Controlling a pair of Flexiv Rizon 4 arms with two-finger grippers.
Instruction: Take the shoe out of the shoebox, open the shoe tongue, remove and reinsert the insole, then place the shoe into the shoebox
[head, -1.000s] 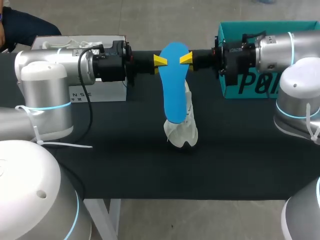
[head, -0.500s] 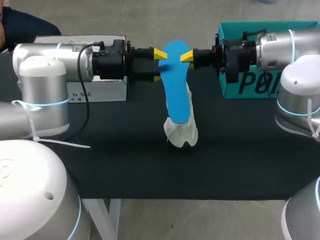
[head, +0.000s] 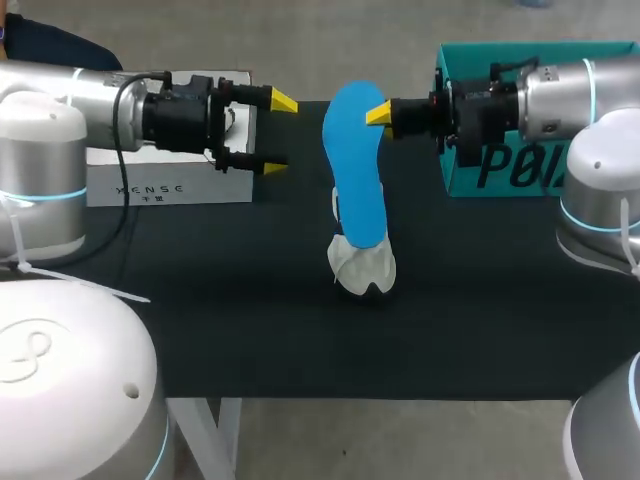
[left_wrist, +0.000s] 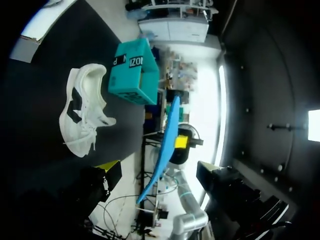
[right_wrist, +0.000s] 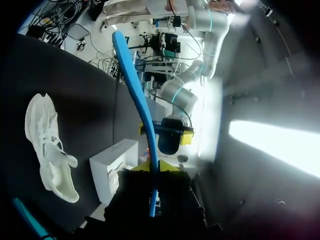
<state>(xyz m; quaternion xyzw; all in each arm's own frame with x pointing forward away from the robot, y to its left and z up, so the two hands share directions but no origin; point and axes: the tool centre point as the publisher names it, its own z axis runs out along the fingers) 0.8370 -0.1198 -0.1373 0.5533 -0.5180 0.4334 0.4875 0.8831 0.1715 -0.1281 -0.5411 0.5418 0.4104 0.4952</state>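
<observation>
The right jaws are clenched on one end of the blue insole (head: 355, 165), pinching it from both faces; from that grip the insole runs crosswise to the jaws, seen edge-on in the right wrist view, with its free end the far one. The left jaws are spread wide and hold nothing; they stand off to the insole's left, apart from it. Below the insole the white shoe (head: 364, 268) lies on the desk, its length roughly in line with the insole's; both wrist views show the two apart, so the insole is out of the shoe. The teal shoebox (head: 470, 58) sits behind the right arm; a white box (head: 170, 185) is under the left arm.

The step in hand looks like putting the insole back; that turns on dipping the free end down into the shoe's mouth along the shoe's length; the right arm carries it, and the empty left jaws are free to steady the shoe.
</observation>
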